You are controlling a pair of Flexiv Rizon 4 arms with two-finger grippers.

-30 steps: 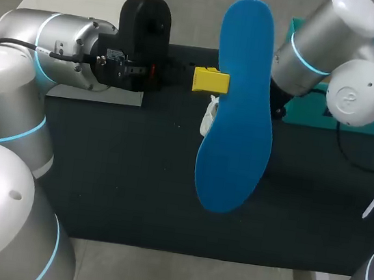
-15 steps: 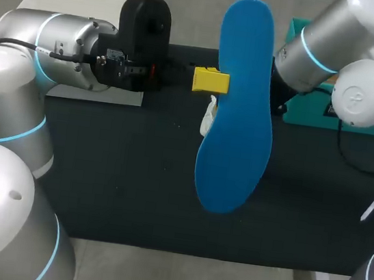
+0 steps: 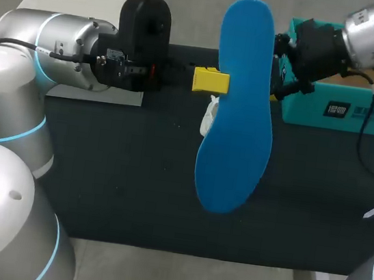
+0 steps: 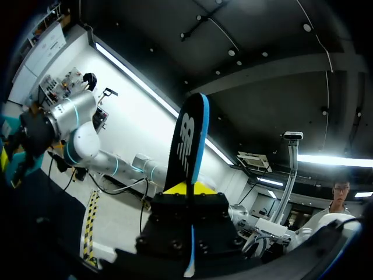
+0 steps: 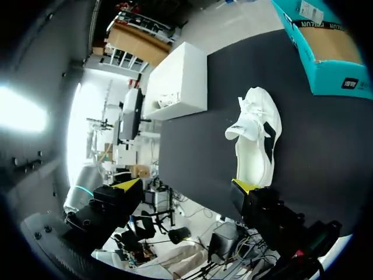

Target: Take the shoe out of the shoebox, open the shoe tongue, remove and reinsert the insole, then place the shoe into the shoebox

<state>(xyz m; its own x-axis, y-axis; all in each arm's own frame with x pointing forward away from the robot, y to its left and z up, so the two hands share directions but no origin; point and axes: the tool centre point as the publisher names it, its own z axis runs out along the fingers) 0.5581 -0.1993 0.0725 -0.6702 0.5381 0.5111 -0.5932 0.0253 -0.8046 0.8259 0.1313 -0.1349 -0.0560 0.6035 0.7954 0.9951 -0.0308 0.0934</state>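
The left gripper (image 3: 211,81) was clamped on the blue insole (image 3: 238,119), held flat beside the teal shoebox (image 3: 346,112). The white shoe (image 5: 256,146) lay outside the shoebox (tongue raised). The right gripper (image 5: 186,186), fingers spread and empty, hung at the shoebox's end.

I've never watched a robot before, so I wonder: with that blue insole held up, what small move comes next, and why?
Probably the left gripper should hold the insole still while the right gripper moves over to the shoebox. The insole is clamped in the air, the shoe lies on the mat with its tongue lifted, and the right gripper is open.
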